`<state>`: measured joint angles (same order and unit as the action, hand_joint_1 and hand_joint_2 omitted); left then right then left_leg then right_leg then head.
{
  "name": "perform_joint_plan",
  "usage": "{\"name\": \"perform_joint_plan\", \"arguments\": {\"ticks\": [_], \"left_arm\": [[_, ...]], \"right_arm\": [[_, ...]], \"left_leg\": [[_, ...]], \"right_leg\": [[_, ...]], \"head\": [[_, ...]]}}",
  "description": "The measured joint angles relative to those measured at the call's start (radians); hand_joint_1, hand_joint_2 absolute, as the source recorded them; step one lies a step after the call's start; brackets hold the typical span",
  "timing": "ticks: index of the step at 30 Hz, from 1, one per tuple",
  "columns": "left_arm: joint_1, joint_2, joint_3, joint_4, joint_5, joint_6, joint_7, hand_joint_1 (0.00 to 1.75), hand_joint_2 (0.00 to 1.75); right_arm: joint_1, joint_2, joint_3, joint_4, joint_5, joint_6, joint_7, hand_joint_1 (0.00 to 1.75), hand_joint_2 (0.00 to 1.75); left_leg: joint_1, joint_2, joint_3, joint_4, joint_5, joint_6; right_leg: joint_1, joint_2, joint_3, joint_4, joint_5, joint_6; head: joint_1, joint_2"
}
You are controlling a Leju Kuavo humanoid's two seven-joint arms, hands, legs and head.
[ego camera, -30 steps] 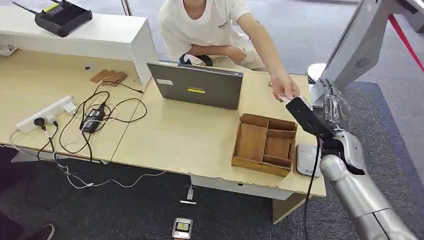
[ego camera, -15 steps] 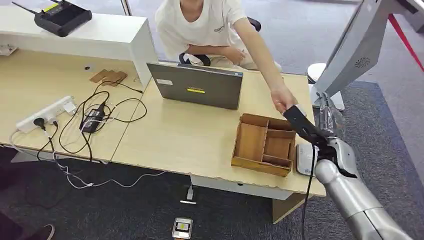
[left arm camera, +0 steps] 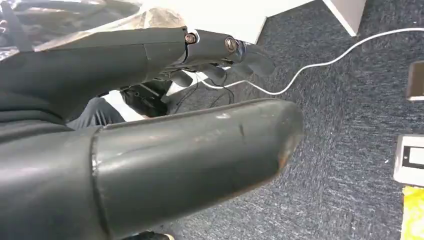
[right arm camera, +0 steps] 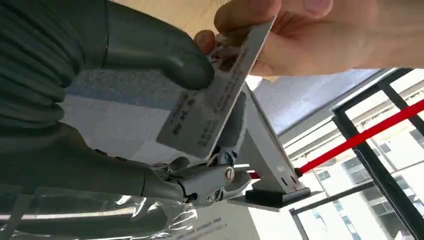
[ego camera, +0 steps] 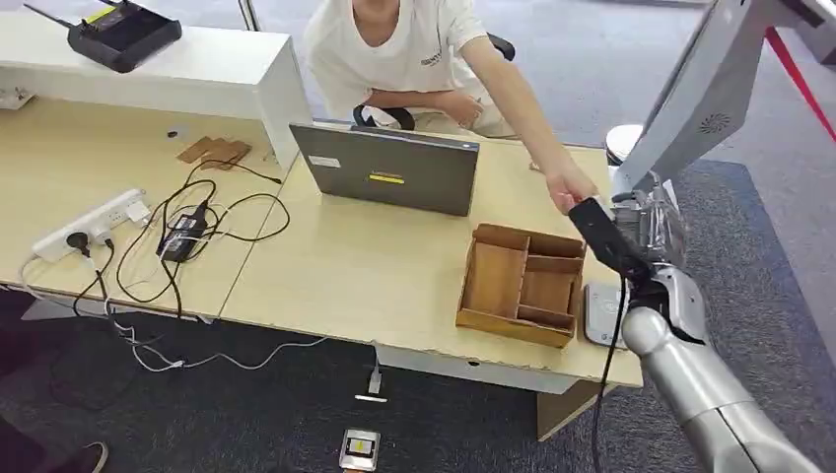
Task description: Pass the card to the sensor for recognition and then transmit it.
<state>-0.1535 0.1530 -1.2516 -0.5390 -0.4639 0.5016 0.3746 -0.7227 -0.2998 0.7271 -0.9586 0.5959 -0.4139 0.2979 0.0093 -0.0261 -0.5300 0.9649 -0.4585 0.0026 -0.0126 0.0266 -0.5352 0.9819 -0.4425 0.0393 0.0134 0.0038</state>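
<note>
In the right wrist view a grey printed card is pinched between my right hand's thumb and its darker fingers. A person's hand grips the card's other end. From the head view, my right hand is raised past the table's right end, touching the person's outstretched hand. A flat grey sensor pad lies on the table below, beside the wooden tray. My left hand hangs over dark carpet with fingers stretched out, holding nothing.
A tall grey kiosk stands close behind my right hand. A laptop sits mid-table, with a power strip and tangled cables to the left. The person sits behind the laptop.
My right hand dipped toward the table, then rose slightly again. The person's hand stayed with it at the card.
</note>
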Motion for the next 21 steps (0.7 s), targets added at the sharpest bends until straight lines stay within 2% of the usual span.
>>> {"name": "perform_joint_plan", "arguments": {"ticks": [17, 21], "left_arm": [[0.000, 0.000, 0.005, 0.000, -0.011, -0.013, 0.003, 0.00, 0.00], [0.001, 0.000, 0.005, 0.000, -0.007, -0.011, 0.011, 0.00, 0.00]], "right_arm": [[0.002, -0.002, -0.001, 0.000, -0.010, -0.002, 0.000, 1.75, 1.75], [0.012, -0.017, -0.002, -0.012, -0.002, 0.016, 0.014, 1.75, 1.75]], "left_leg": [[0.000, 0.000, 0.000, 0.000, 0.000, 0.000], [0.000, 0.000, 0.000, 0.000, 0.000, 0.000]], "right_leg": [[0.000, 0.000, -0.001, 0.000, 0.000, 0.000], [0.000, 0.000, -0.001, 0.000, 0.000, 0.000]], "head": [[0.000, 0.000], [0.000, 0.000]]}}
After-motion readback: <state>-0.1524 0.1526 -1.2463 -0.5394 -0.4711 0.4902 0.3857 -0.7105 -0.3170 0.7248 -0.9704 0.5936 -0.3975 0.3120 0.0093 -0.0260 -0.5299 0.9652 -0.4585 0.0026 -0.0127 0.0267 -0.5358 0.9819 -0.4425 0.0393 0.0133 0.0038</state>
